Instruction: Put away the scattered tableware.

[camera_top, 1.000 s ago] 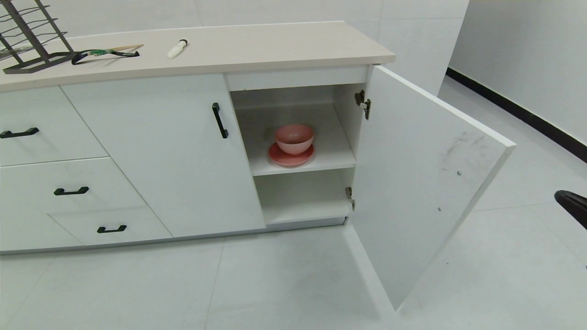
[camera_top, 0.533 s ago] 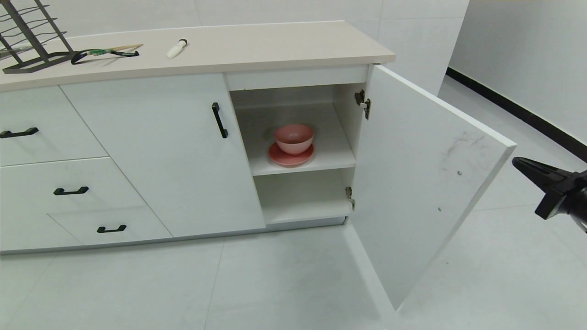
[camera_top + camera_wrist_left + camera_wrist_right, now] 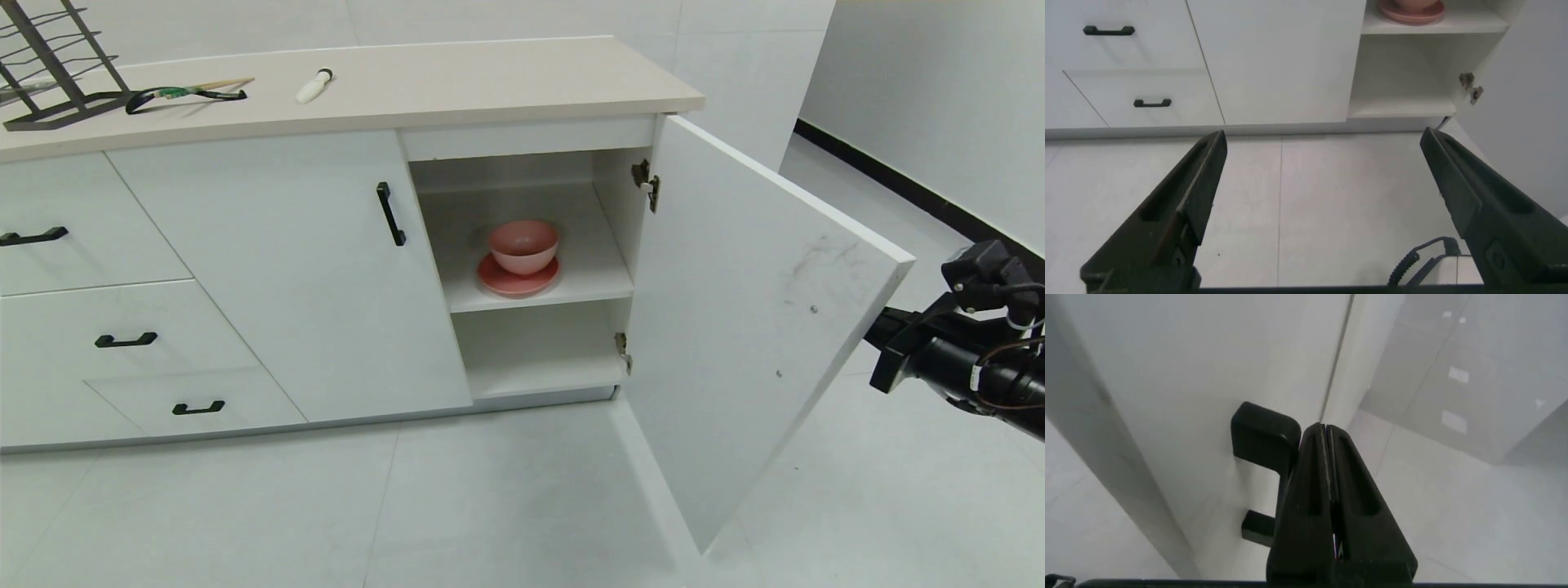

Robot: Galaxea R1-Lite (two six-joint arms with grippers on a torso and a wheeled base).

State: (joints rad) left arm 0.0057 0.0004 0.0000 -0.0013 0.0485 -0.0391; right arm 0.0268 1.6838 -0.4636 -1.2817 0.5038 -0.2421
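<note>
A pink bowl (image 3: pixel 523 242) sits on a pink plate (image 3: pixel 516 282) on the upper shelf of the open cabinet; the plate's (image 3: pixel 1413 10) rim also shows in the left wrist view. The white cabinet door (image 3: pixel 735 310) stands swung wide open. My right arm (image 3: pixel 955 359) is just past the door's free edge, on its outer side. My right gripper (image 3: pixel 1323 429) is shut, with nothing in it, its tips right next to the black door handle (image 3: pixel 1261 437). My left gripper (image 3: pixel 1323 139) hangs open over the floor in front of the cabinet, holding nothing.
On the countertop lie a black dish rack (image 3: pixel 49 65), a black-and-green utensil with chopsticks (image 3: pixel 184 92) and a white utensil (image 3: pixel 314 86). The left cabinet door (image 3: pixel 391 214) and the drawers (image 3: pixel 126 340) are closed. Tiled floor (image 3: pixel 490 506) spreads before the cabinet.
My right arm has come in from the right edge and its gripper has gone behind the open door's free edge. The door has shifted very slightly. Bowl and plate have not moved.
</note>
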